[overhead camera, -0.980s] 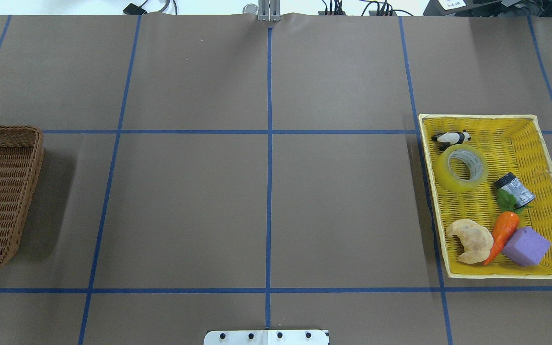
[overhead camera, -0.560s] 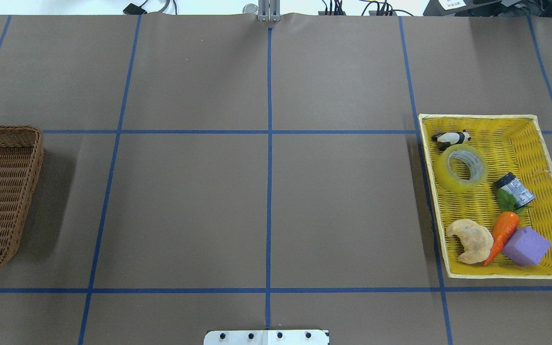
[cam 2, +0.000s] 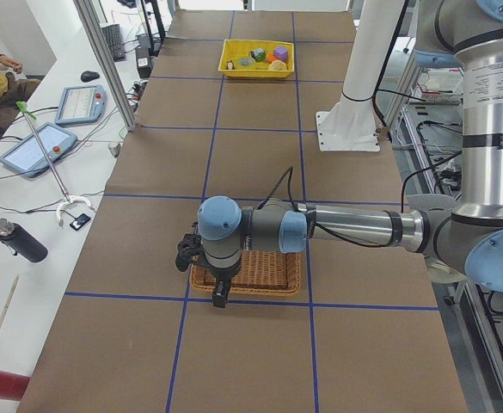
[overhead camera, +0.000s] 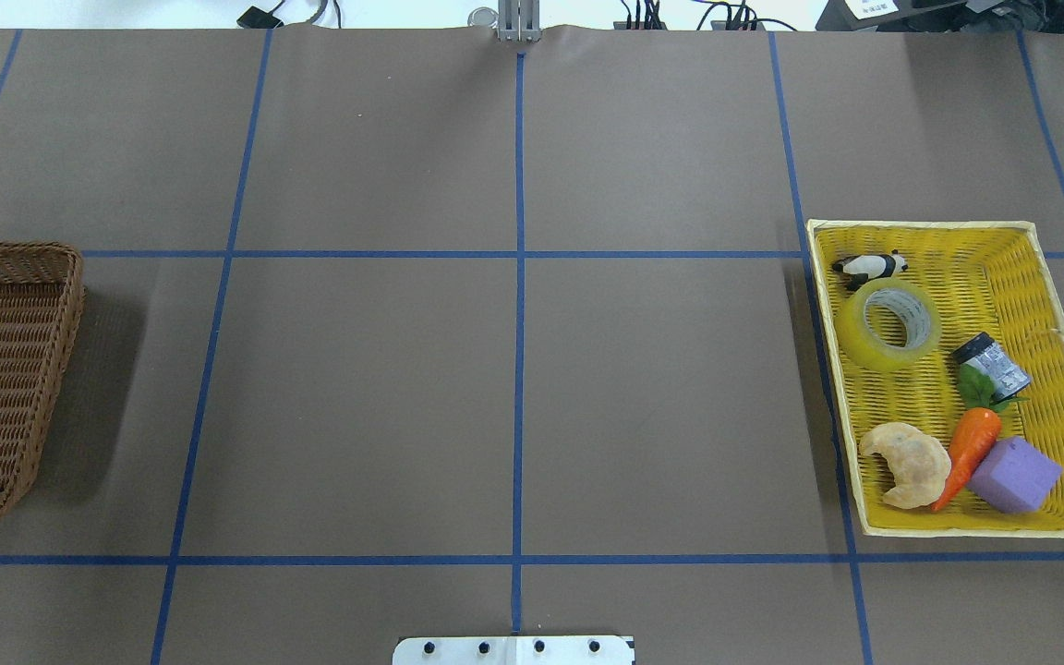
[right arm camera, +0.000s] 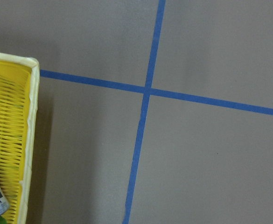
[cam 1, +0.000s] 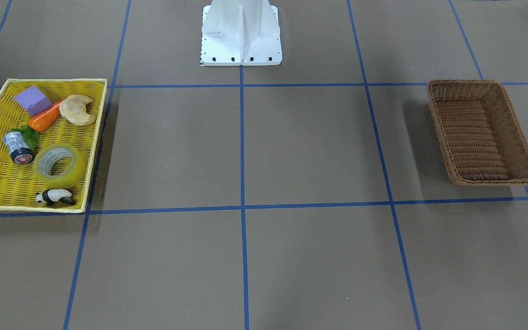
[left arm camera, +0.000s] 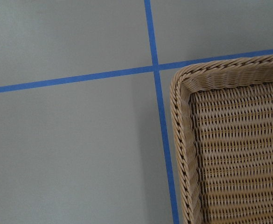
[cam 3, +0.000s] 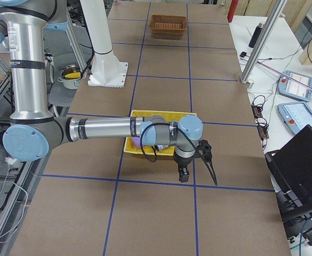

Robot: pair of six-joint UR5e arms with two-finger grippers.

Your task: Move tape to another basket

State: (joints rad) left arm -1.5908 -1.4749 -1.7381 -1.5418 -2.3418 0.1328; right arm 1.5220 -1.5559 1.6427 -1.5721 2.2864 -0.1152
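Yellow and see-through, the tape (overhead camera: 890, 323) lies flat with its white core opening straight up, inside the yellow tray (overhead camera: 835, 369) at the robot's right end of the table (overhead camera: 356, 397), against the tray's side that faces the table's middle and in the half farther from the robot's base; a small panda figure (overhead camera: 869, 266) sits just beside its far rim and a silver cylinder (overhead camera: 989, 365) lies near it on the outer side. The right gripper (cam 3: 209, 165) is much the nearer one: the right side view shows it hanging above the table just past the tray's outer edge, and its wrist camera sees only the tray's outer far corner, a slice of the cylinder and a crossing of blue lines, so the tape most likely lies across the tray's width from it, toward the table's middle. Whether its jaws are apart or together cannot be told, since it shows only in a side view. The left gripper (cam 2: 187, 254) hangs over a corner of the brown wicker basket (overhead camera: 70, 305) at the opposite end, well apart from the tape, and its jaws cannot be read either. Being a ring lying flat, the tape has no long axis to line up with; the reach probably calls for coming down from above with one finger inside the core and one outside the wall, on a side away from the panda
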